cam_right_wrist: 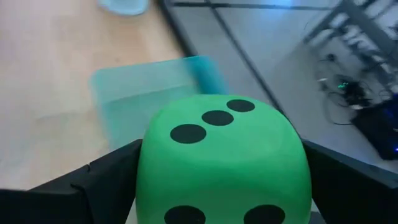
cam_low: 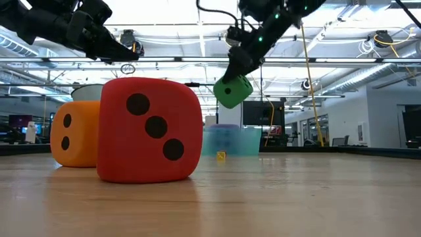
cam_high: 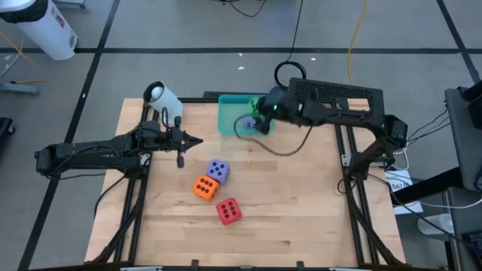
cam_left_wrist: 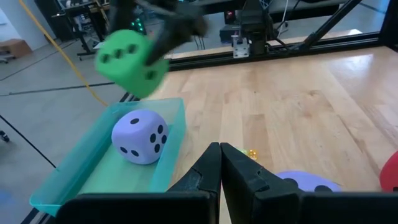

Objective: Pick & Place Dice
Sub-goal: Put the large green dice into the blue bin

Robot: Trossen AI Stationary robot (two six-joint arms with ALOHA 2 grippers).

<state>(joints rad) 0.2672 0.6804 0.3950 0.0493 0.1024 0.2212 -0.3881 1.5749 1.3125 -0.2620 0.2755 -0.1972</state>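
Above the teal tray (cam_left_wrist: 74, 180): green die (cam_left_wrist: 130, 55) clamped in right hand (cam_right_wrist: 221, 186), fingers spread wide across opposite flat faces. Likely light, soft, squashable; grip gently, mid-face. Left hand (cam_left_wrist: 220, 163) shut, empty, beside tray.

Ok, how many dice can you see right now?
5. A green die is held by the right gripper above the tray; one purple die is in the tray; a purple, orange and red die are on the table.
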